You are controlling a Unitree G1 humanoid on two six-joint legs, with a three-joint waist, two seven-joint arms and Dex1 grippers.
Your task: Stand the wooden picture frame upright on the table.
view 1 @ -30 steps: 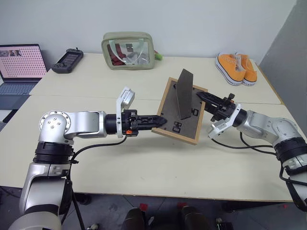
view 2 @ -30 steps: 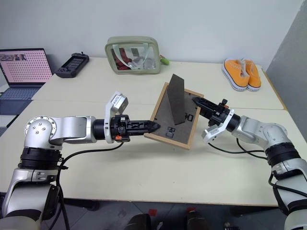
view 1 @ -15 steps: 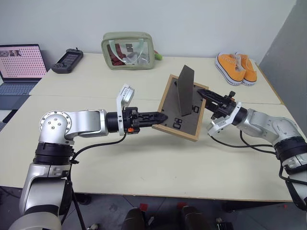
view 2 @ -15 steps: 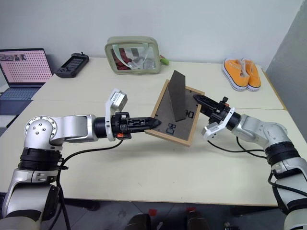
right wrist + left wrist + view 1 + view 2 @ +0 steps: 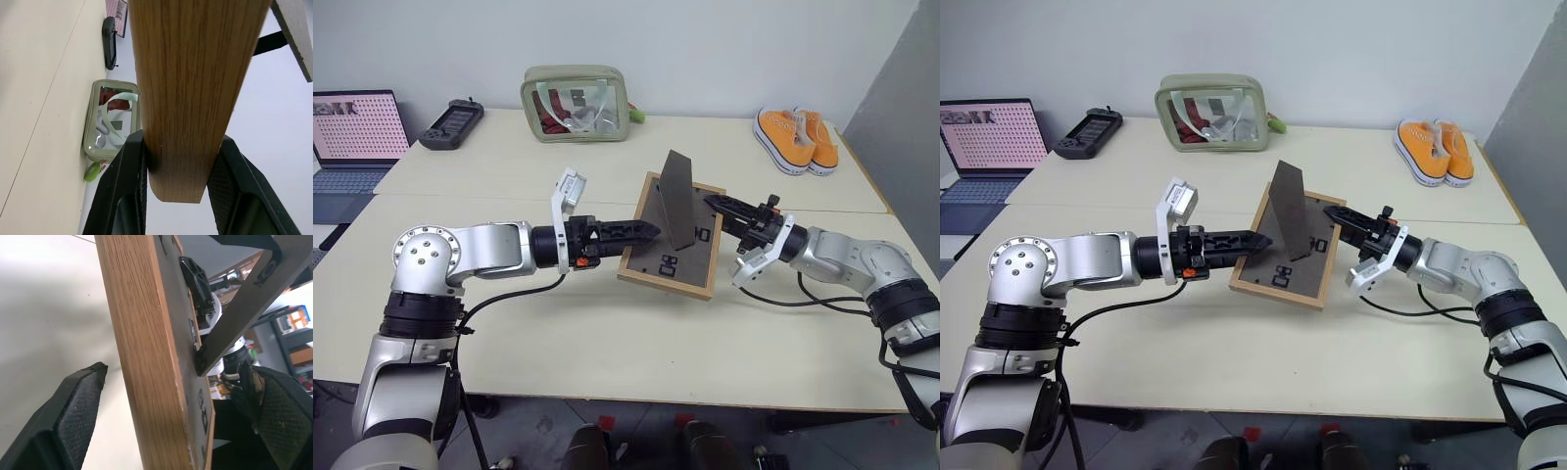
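Left wrist view has the wooden picture frame (image 5: 146, 357) edge-on, pale grained wood, between the left gripper (image 5: 644, 231)'s spread textured pads (image 5: 78, 411), neither touching. Its dark grey back and prop leg (image 5: 677, 199) face up, tilted above the cream table (image 5: 607, 343); black markings there are unreadable. The right gripper (image 5: 176, 161) pinches its far edge.

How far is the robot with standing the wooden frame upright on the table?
Done: the prop leg is swung out from the dark back. In hand: the right end effector clamps the wooden picture frame by its edge, held tilted; the left end effector is open around the opposite edge. Left: stand it upright on the table and let go.
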